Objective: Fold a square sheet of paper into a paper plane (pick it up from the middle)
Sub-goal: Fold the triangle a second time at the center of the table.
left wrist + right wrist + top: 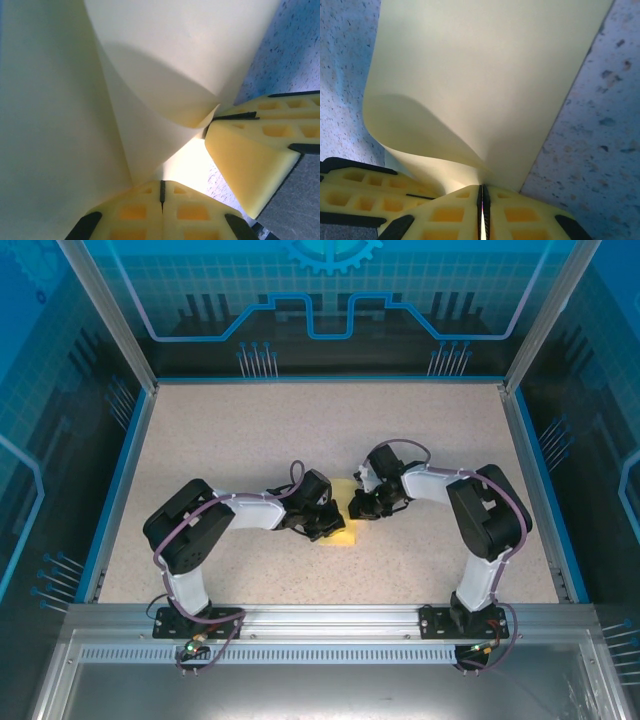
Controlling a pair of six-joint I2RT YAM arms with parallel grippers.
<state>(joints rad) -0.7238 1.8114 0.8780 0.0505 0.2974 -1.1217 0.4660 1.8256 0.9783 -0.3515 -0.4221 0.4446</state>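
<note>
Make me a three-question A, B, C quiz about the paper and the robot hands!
1. Where is the square sheet of paper? A) far corner B) between the left gripper and right gripper C) beside an arm's base
2. Its colour? A) pale yellow B) red C) green
3. The grippers are? A) both open B) both shut on the sheet C) holding cups
Answers: B, the top view shows it between them; A, every view shows yellow; B, both wrist views show shut jaws pinching it.
</note>
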